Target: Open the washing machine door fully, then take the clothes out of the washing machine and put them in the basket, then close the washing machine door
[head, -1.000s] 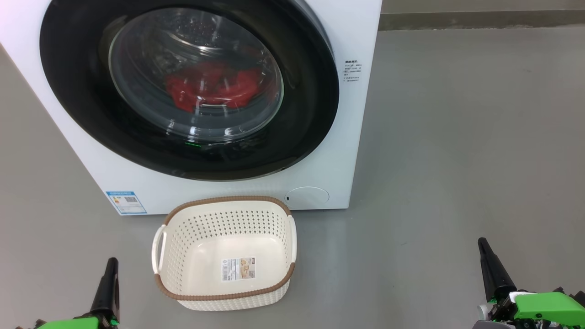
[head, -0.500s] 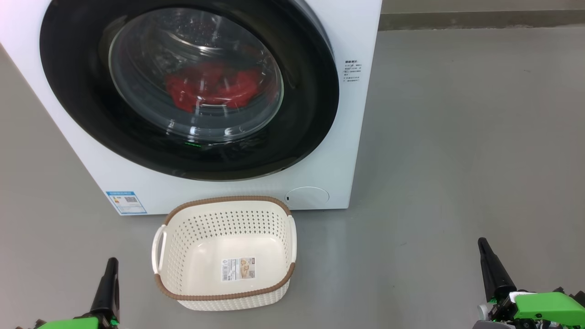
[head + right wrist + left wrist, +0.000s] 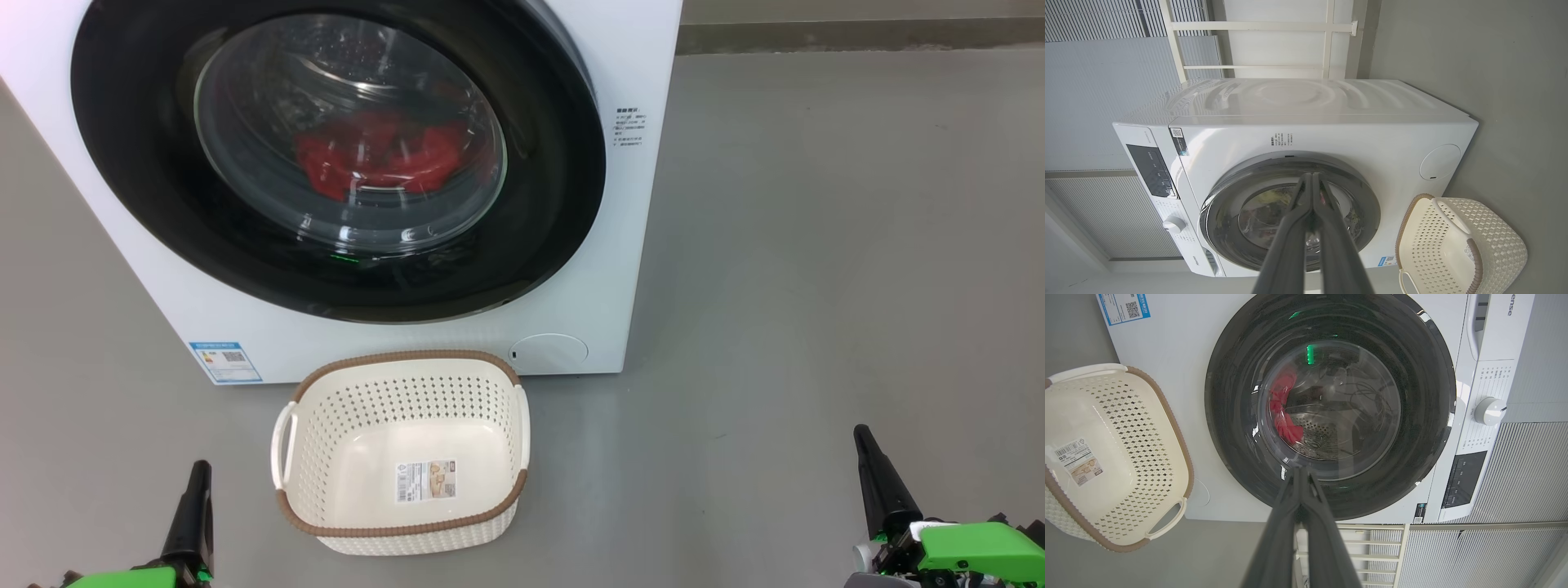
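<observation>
Both arms sit low, fingers aimed at the washing machine (image 3: 608,278). The left tool (image 3: 1299,471) and right tool (image 3: 1312,176) each have their fingers pressed together, holding nothing. The washing machine door (image 3: 326,90) is closed, with red clothes (image 3: 375,159) behind its glass. The basket (image 3: 408,356) stands on the grey floor (image 3: 816,245), just before the machine's front. Ribbed wall panels (image 3: 1527,469) stand behind.

I see the washing machine door (image 3: 131,163) glossy black with clear glass; the basket (image 3: 408,357) matt perforated plastic.
</observation>
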### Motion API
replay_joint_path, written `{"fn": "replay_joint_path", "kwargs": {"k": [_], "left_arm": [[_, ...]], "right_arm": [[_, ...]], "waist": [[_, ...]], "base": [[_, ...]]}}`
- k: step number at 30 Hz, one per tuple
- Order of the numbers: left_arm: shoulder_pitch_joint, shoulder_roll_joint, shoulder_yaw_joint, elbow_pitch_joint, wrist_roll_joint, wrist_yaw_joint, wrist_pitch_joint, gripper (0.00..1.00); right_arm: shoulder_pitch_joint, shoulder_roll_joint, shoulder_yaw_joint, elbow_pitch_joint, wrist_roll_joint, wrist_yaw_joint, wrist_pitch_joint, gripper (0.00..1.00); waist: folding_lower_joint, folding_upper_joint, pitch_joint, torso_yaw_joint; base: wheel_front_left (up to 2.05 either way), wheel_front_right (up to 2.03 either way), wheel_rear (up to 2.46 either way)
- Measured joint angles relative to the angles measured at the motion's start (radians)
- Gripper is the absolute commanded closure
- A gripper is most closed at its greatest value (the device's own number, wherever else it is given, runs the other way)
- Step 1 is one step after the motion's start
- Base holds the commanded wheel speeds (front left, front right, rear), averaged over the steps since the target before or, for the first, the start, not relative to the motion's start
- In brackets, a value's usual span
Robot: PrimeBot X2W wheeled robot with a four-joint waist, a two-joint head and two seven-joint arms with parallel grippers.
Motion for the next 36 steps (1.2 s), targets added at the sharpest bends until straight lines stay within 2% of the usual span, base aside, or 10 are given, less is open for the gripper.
{"fn": "replay_joint_path", "kwargs": {"k": [32,33,36], "left_arm": [[0.0,0.0,0.0,0.0,0.0,0.0,0.0,1.0],[0.0,0.0,0.0,0.0,0.0,0.0,0.0,0.0],[0.013,-0.009,-0.003,0.025,0.0,0.002,0.0,0.0]], "right_arm": [[0.0,0.0,0.0,0.0,0.0,0.0,0.0,1.0],[0.0,0.0,0.0,0.0,0.0,0.0,0.0,0.0],[0.01,0.004,0.0,0.027,0.002,-0.001,-0.002,0.0]], "waist": [[0.0,0.0,0.0,0.0],[0.0,0.0,0.0,0.0],[0.0,0.0,0.0,0.0]], "base": [[0.0,0.0,0.0],[0.0,0.0,0.0],[0.0,0.0,0.0]]}}
